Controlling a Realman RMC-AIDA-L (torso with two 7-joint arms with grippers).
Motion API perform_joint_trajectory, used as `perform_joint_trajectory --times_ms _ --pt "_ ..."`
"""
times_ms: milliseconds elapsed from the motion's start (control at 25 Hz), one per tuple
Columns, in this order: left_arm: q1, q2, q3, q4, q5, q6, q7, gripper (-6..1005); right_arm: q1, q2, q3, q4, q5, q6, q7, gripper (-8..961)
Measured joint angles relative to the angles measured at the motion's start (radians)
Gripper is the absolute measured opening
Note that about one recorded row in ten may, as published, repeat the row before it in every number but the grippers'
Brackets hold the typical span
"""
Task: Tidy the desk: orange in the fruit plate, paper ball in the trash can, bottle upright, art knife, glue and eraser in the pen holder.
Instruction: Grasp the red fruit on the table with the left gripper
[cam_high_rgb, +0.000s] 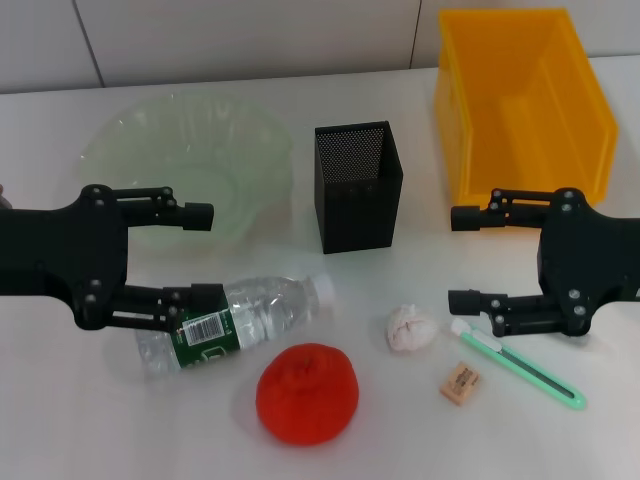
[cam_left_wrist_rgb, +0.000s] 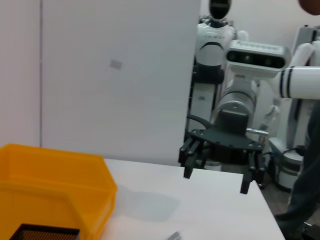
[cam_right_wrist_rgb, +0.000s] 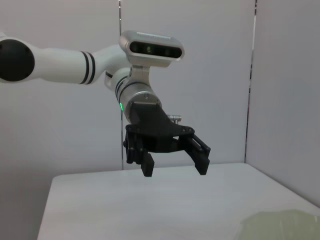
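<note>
Head view, from the robot's left across to its right: the left claw (cam_high_rgb: 200, 256) hangs open above the white bench (cam_high_rgb: 90, 420), one finger over the near rim of the fruit plate (cam_high_rgb: 180, 150) and the other over the label end of the bottle (cam_high_rgb: 235, 322). The fruit plate, a pale-green bowl with a wavy rim, sits at the far left with nothing seen in it. The bottle lies on its side just in front of it, cap pointing toward the middle. The orange (cam_high_rgb: 307, 393) rests on the bench near the front edge, just in front of the bottle and not in the plate. Behind them, in the middle, stands the pen holder (cam_high_rgb: 358, 186), upright, and as far as its open top shows it holds nothing. The paper ball (cam_high_rgb: 411, 328) lies on the bench in front of the pen holder, to its right. The eraser (cam_high_rgb: 459, 383) sits just in front of the ball, and the art knife (cam_high_rgb: 520, 363) lies slanted beside it, its white end under the lower finger of the right claw (cam_high_rgb: 461, 258). That claw is open too, hovering in front of the trash can (cam_high_rgb: 520, 100), which stands at the far right with its visible inside bare. The glue cannot be made out in any view.
</note>
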Motion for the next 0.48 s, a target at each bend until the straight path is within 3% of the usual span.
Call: perform_joint_trajectory --times_ms 480 --pt "0.002 -0.007 -0.011 0.003 -0.009 0.006 0.015 798 0.008 0.0 -0.009 -0.016 -0.048 -0.008 0.048 755"
